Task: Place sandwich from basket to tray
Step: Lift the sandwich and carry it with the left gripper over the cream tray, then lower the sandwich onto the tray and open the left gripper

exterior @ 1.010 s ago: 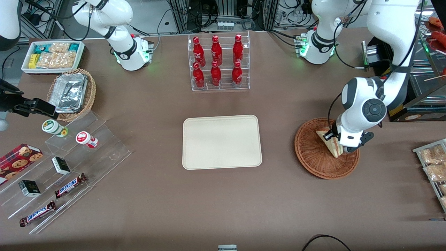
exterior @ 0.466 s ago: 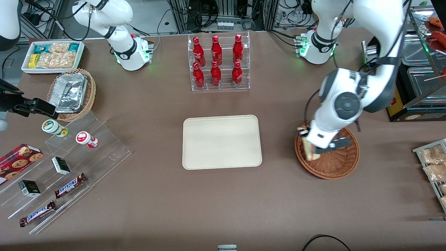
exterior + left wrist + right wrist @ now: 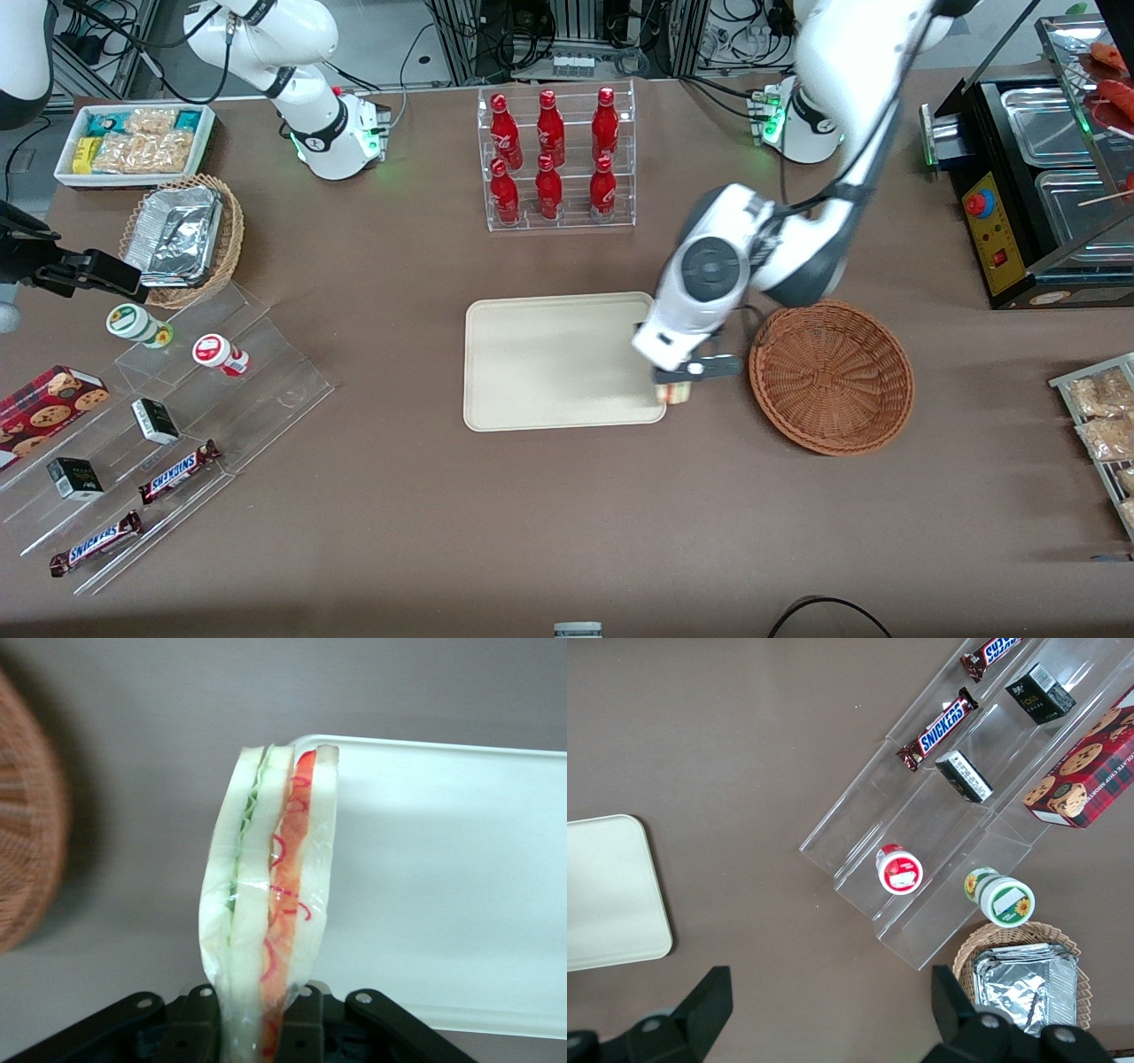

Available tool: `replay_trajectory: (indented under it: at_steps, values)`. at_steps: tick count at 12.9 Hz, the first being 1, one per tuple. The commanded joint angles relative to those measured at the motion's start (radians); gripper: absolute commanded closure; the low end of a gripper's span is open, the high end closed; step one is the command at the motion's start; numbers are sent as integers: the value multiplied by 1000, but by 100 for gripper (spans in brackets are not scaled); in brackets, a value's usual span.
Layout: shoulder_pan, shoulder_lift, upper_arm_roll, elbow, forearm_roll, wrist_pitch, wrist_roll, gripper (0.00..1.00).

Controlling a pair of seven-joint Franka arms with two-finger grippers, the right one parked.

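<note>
- Gripper (image 3: 675,383) clamped on the sandwich (image 3: 268,904); wrist view shows both fingers (image 3: 197,1028) pinching the wedge's lower end, filling edge facing the cam.
- Vs 0.5 s ago: arm has swung from over the basket (image 3: 831,377) toward the tray (image 3: 558,363); gripper now hangs over the tray's corner nearest the basket, w/ the sandwich carried along.
- Sandwich in front view (image 3: 678,392) is mostly hidden under the wrist, only a pale bit shows at the tray's rim, between tray & basket.
- Basket holds nothing now; 1 s ago the wedge lay inside it. Basket itself hasn't shifted.
- Tray surface bare, same spot as before; in wrist view the tray (image 3: 443,886) lies just beside the sandwich, basket rim (image 3: 27,859) apart on its other flank.
- Cola bottle rack (image 3: 556,158) farther from the cam than the tray, unchanged.
</note>
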Motion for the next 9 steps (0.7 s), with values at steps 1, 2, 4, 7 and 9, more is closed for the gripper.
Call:
replay_trajectory:
  at_steps: [1,2,4,7,9]
  values:
    - [-91,132,15,160,-13,-24,-91,100]
    - [-116,170,15,206,-11,-23,-121,100]
    - [-150,233,15,283,-10,-23,-139,100]
    - [-191,316,15,381,-8,-24,-196,100]
    - [-208,344,15,407,-7,-24,-243,100]
